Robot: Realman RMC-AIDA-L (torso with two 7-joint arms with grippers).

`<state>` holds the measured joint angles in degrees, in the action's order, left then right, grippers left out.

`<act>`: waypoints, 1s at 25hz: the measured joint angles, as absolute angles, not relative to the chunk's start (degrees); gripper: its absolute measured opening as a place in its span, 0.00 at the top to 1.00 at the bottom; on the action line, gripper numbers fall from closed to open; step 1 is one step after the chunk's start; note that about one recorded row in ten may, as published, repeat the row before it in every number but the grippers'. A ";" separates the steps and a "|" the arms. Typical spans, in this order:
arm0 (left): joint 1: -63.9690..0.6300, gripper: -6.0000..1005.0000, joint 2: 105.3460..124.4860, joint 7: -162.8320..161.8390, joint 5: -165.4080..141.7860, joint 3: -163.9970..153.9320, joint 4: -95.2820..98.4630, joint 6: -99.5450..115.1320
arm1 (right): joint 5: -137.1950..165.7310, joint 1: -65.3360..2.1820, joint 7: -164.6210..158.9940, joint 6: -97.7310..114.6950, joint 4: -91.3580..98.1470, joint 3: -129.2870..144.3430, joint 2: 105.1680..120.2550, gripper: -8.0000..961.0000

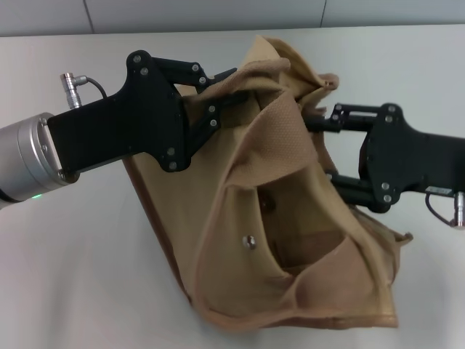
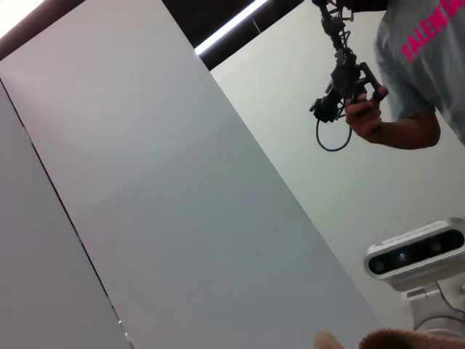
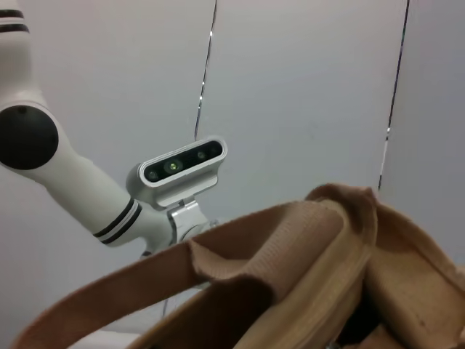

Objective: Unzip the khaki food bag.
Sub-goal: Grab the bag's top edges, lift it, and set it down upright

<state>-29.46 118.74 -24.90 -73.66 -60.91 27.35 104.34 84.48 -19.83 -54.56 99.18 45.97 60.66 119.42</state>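
Note:
The khaki food bag (image 1: 290,218) stands crumpled and tilted in the middle of the white table (image 1: 73,276) in the head view. Its snap button (image 1: 249,241) and a wide webbing handle (image 1: 269,145) face me. The zipper does not show. My left gripper (image 1: 231,93) reaches in from the left and is closed on the bag's top left edge. My right gripper (image 1: 321,149) is at the bag's upper right side, its fingers partly open with the tips hidden in fabric. The bag's handle and top rim (image 3: 305,247) fill the lower right wrist view. A scrap of the bag (image 2: 407,338) shows in the left wrist view.
Both wrist views look at wall panels and the other arm's wrist camera (image 3: 182,163). A person (image 2: 414,65) holding a hand-held device stands in the background of the left wrist view. Bare table lies left and right of the bag.

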 joint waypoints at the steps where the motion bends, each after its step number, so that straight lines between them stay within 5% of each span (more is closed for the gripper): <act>1: -29.46 0.91 118.74 -24.90 -73.66 -60.91 27.34 104.34 | 84.48 -19.83 -54.56 99.18 45.97 60.66 119.42 0.38; 14: -29.53 0.91 118.81 -24.90 -73.66 -60.91 27.33 104.41 | 83.06 -21.37 -51.10 94.16 46.16 65.21 119.60 0.38; 25: -29.54 0.91 118.85 -25.10 -73.66 -60.92 27.33 104.71 | 75.56 -19.28 -34.91 99.48 37.90 65.98 119.66 0.53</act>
<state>-29.54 118.85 -25.10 -73.66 -60.92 27.33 104.71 75.56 -19.28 -34.91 99.48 37.90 65.99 119.66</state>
